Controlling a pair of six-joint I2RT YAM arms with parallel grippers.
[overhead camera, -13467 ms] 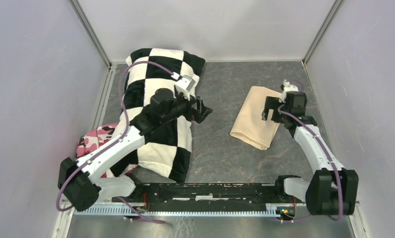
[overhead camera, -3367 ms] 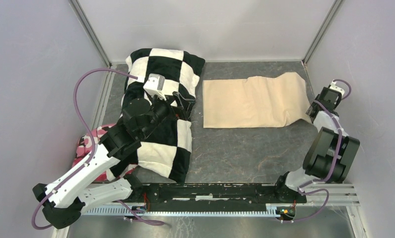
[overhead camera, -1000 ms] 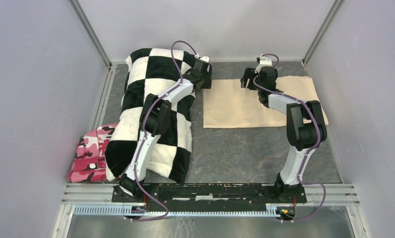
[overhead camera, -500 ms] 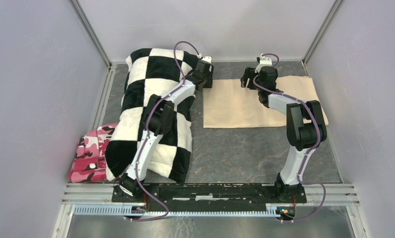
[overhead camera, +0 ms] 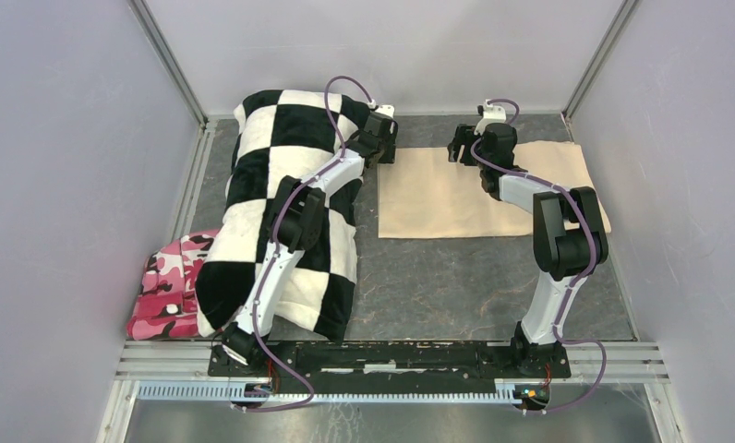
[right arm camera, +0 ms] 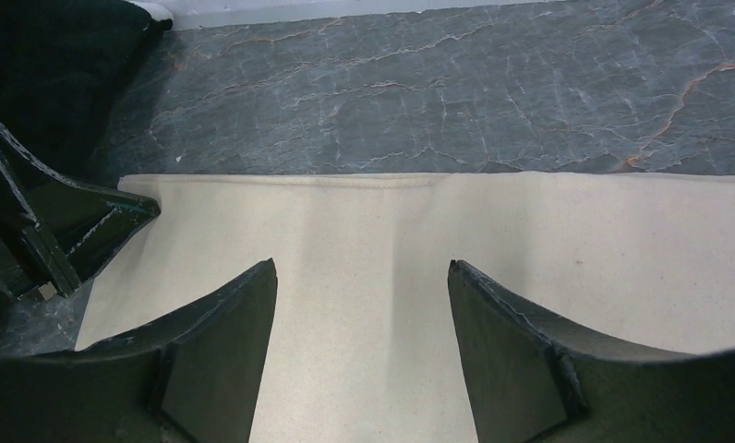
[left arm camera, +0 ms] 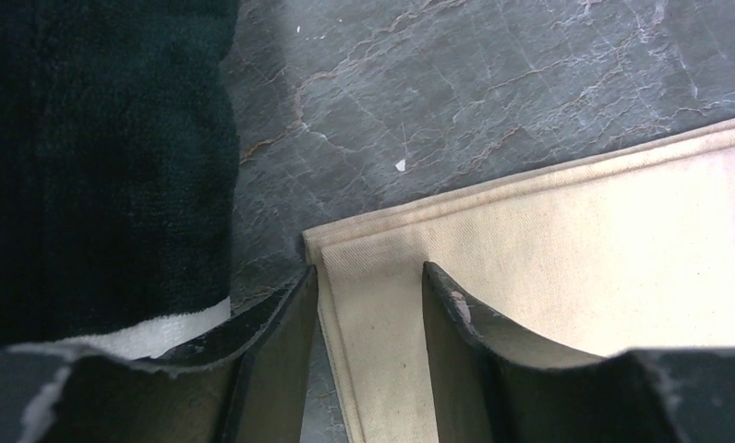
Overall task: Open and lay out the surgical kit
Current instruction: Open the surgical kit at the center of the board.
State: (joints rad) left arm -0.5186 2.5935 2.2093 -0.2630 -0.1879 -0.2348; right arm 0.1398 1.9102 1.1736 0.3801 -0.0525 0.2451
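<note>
Here, beige cloth wrap, left pincer astride its corner.

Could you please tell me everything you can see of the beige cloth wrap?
The beige cloth wrap is a plain woven sheet with a stitched hem, lying flat as a long rectangle on the dark table, right of the checkered pillow. The closing left claw straddles its far left corner; the open right claw hangs over its far edge. No instruments show on it.

Checkered pillow at left, pink camouflage cloth against it.
</note>
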